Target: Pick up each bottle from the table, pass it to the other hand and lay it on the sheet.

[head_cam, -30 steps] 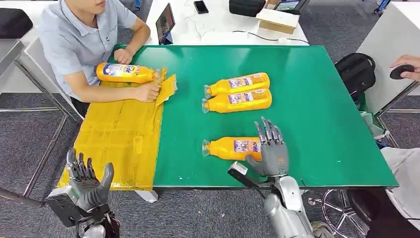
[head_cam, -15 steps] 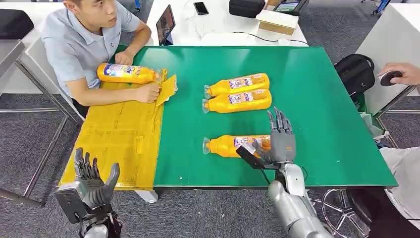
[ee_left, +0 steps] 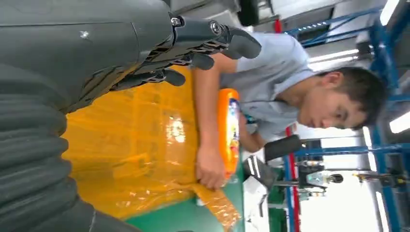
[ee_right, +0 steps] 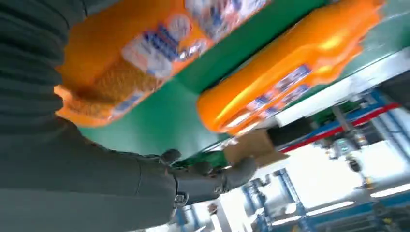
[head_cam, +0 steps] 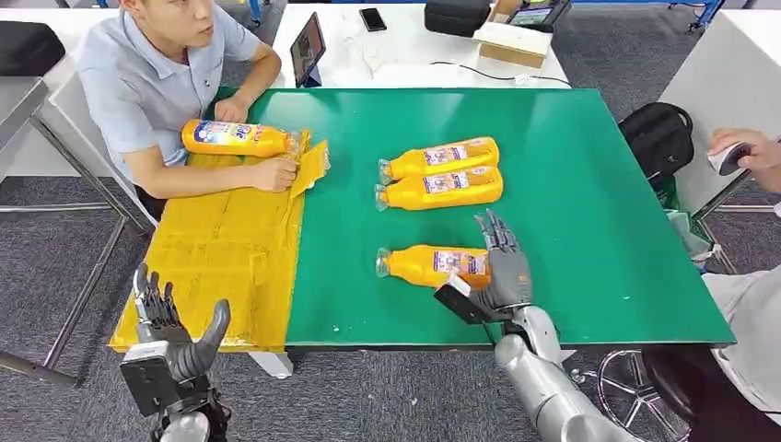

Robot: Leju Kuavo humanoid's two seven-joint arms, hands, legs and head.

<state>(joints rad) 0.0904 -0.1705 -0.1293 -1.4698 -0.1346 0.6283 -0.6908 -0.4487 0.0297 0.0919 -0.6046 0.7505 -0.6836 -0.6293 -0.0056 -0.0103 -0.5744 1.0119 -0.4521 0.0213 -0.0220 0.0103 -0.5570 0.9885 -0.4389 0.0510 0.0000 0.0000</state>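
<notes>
Now the right hand is laid against the base of the near bottle on the green table, fingers spread, nothing gripped. Left of the table's near edge, the left hand is held empty, fingers apart, beside the yellow sheet.

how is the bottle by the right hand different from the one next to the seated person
The near bottle lies on the bare green table, with the right hand at its base; the far bottle lies on the yellow sheet by the person's forearm. The near bottle's cap points toward the sheet; the far bottle's points toward the green. Both are orange, labelled, and on their sides.
</notes>
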